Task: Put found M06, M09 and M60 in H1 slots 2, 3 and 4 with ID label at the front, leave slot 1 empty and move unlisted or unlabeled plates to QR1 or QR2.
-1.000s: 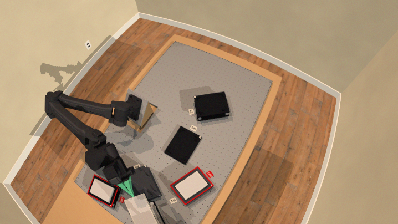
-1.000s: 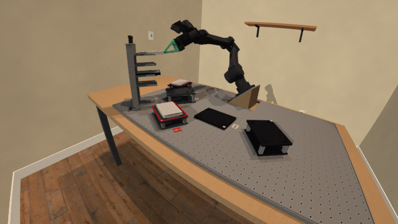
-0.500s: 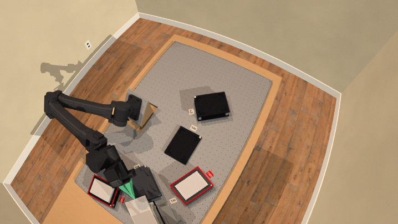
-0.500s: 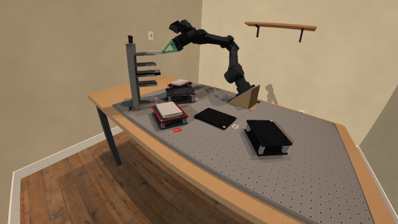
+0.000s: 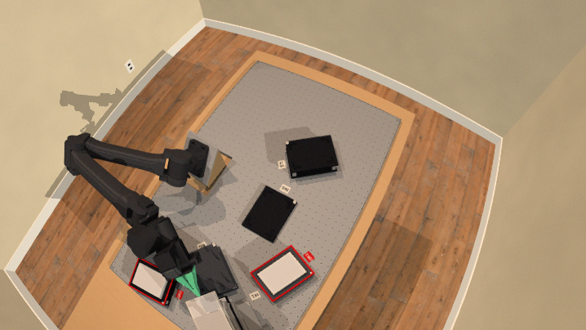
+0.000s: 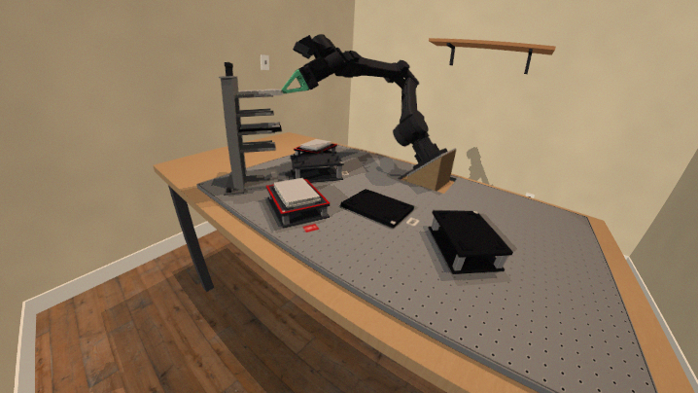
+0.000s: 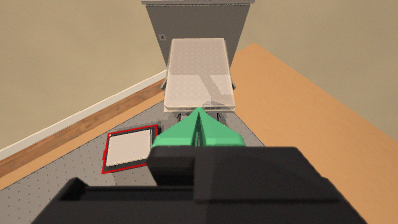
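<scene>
Wrist view puts my gripper (image 7: 198, 111) at centre frame, its green fingers pressed together into a wedge with nothing between them, the tip touching the near short end of the pale plate (image 7: 200, 75) on the top shelf of the plate hotel (image 7: 196, 17). On the exterior view that shelf is the highest of four, upper left of the frame. I judge the plate light, rigid and slick on its shelf, so an end-on push should slide it; off-centre contact could skew it. For lifting I would take it across the long sides. It looks off-white, flat, rectangular; I can read no label from here. At lower left sits a red-rimmed quarantine nest (image 7: 106, 151) holding another pale plate (image 7: 127, 146).
</scene>
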You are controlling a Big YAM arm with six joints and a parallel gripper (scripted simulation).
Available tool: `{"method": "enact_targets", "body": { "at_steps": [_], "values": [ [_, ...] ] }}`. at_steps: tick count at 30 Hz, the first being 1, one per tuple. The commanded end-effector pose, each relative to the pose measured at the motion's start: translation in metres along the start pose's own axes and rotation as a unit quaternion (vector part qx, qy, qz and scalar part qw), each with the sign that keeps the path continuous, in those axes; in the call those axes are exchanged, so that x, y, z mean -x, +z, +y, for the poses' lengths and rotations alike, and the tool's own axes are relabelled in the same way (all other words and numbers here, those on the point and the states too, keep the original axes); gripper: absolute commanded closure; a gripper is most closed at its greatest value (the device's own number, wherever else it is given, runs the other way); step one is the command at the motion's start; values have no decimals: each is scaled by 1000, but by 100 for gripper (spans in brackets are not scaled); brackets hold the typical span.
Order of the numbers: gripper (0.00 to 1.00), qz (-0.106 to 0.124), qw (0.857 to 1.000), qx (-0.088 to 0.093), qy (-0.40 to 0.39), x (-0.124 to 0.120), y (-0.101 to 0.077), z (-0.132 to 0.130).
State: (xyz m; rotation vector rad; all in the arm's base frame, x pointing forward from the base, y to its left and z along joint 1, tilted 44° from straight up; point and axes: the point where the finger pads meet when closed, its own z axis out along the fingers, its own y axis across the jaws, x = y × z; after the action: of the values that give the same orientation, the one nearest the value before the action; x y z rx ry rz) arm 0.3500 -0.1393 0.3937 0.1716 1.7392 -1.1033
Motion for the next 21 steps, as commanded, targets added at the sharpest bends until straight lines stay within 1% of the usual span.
{"method": "enact_targets", "body": {
  "at_steps": [1,2,3,5,6,8,9,10,12,14,21],
  "values": [
    [100,-12,1000,-14,13,20,6,-15],
    [100,-8,1000,-12,8,16,7,-12],
    [100,-8,1000,-12,7,16,8,-12],
    [100,-15,1000,-17,16,27,8,-19],
    [100,-16,1000,-17,17,28,9,-19],
    [100,-8,1000,-12,8,18,11,-12],
    [100,-7,1000,-11,6,17,11,-12],
    [100,-10,1000,-14,10,22,12,-15],
    [100,-10,1000,-14,10,22,12,-15],
    [100,-16,1000,-17,17,30,12,-20],
    [100,-17,1000,-17,17,32,16,-20]
  ]
}}
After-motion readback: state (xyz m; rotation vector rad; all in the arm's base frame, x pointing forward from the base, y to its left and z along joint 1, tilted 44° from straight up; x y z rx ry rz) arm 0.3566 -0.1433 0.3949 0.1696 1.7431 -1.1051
